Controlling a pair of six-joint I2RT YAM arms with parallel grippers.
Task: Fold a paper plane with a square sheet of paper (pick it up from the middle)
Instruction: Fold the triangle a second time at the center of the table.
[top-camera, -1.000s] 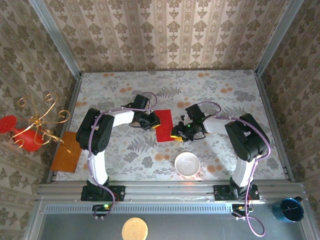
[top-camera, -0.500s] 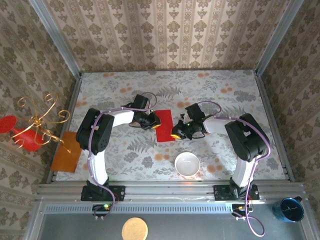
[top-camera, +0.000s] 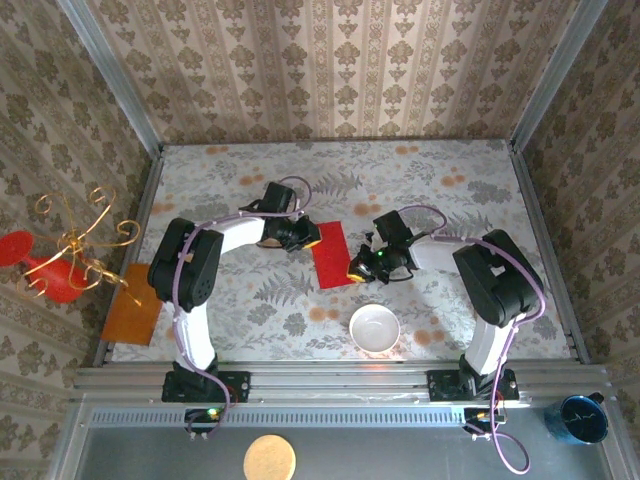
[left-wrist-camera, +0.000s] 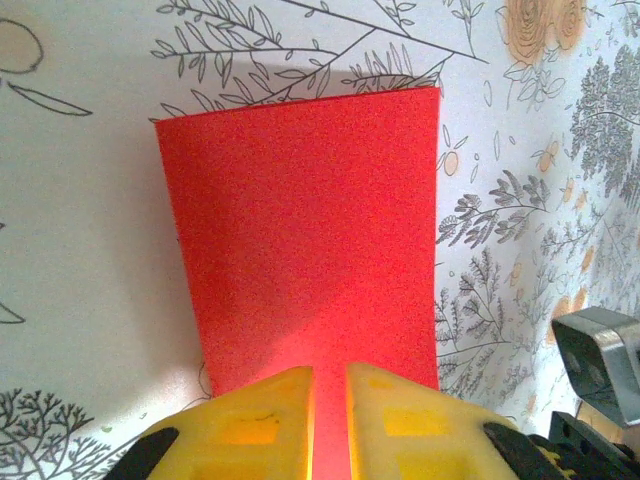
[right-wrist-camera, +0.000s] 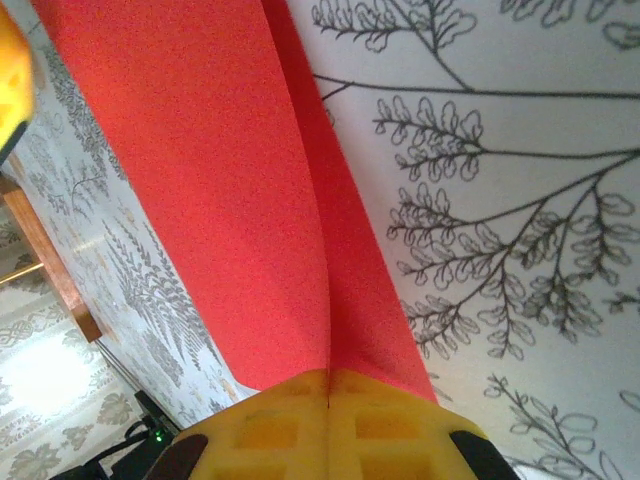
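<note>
The square sheet of paper (top-camera: 332, 255), bright red, lies mid-table as a folded rectangle. My left gripper (top-camera: 305, 238) sits at its upper left end. In the left wrist view the sheet (left-wrist-camera: 300, 230) lies flat; the left gripper (left-wrist-camera: 330, 400) has its yellow fingers (left-wrist-camera: 250, 420) nearly together on the near end, with a slim red slit between them. My right gripper (top-camera: 358, 268) is at the sheet's lower right edge. In the right wrist view the right gripper (right-wrist-camera: 330, 385) is shut on a raised crease of the paper (right-wrist-camera: 220, 200).
A white bowl (top-camera: 374, 327) stands just in front of the paper. An orange-brown board (top-camera: 133, 303) lies at the left edge, beside a red ornament with gold wire curls (top-camera: 60, 255). A blue mug (top-camera: 582, 418) and a round tan disc (top-camera: 270, 459) sit below the table's front rail.
The right gripper's jaws have shut onto the paper's crease. The left gripper has shifted up, and the sheet has slid slightly right and turned a little.
</note>
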